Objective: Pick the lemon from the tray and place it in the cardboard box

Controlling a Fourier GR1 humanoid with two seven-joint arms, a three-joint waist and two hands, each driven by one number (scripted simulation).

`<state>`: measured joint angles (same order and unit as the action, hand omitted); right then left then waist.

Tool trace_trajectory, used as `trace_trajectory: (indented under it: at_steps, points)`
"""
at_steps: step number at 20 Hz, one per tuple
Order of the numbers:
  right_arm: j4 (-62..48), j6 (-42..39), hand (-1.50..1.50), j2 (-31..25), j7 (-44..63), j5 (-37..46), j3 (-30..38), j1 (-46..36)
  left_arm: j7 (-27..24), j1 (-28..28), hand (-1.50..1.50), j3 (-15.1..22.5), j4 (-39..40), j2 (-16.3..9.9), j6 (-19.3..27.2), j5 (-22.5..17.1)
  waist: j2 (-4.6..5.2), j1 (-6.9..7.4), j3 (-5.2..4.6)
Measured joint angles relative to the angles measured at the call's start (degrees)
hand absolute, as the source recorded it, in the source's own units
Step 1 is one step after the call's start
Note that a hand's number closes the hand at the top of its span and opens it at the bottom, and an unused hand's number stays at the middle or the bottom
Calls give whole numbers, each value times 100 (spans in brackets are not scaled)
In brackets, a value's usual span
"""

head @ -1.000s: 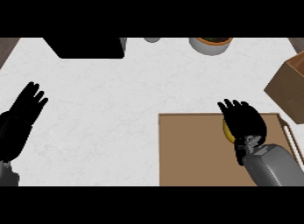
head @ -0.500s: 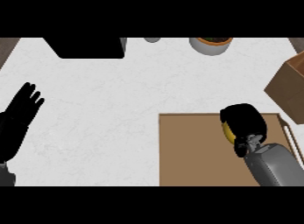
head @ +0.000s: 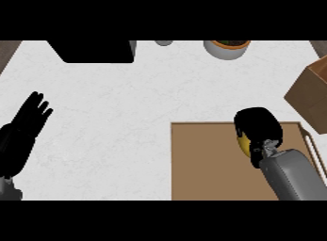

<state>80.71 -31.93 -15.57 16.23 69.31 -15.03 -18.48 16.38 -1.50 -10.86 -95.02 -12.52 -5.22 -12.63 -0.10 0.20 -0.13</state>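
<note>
Counter: white, faintly mottled worktop (head: 159,89) fills most of the head view; a strip of dark wood floor shows at the upper left corner.
Tray: flat brown rectangular tray (head: 208,164) with a thin raised rim, lower right of the counter, running out of view at the bottom edge.
Lemon: small yellow lemon (head: 243,144) on the tray near its upper right part; only a narrow yellow sliver shows at the left side of the hand, the rest is hidden.
Right hand: black right hand (head: 257,126) lies over the lemon, fingers curled down and bunched around it, thumb side against the yellow sliver; the grey forearm comes in from the lower right across the tray.
Lift: cannot tell whether the lemon rests on the tray or is raised off it.
Left hand: black left hand (head: 28,123) at the left edge of the counter, fingers straight and slightly fanned, pointing up and right; holds nothing.
Box: open brown cardboard box (head: 320,94) at the right edge, just beyond the tray's upper right corner, partly cut off by the view.
Far edge: black rectangular block (head: 96,51) at upper left; a white round pot with dark contents (head: 227,48) at top centre-right; a small grey object (head: 164,43) between them, too small to identify.
</note>
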Motion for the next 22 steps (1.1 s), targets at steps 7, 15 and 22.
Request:
trace_trajectory:
  at_steps: [7,15,22]
  points:
    - [-917,604,150,611,90,-545,964,-587,62,-81,0,-28,-16,-20,-16,-2,12,31,2]
    - [-346,991,150,720,325,-487,1115,-853,-6,-111,0,-152,85,-80,-126,-36,2,-13,11]
    - [1441,627,150,754,883,-481,1105,-1007,13,-10,0,-143,-9,-9,-59,23,-28,-73,10]
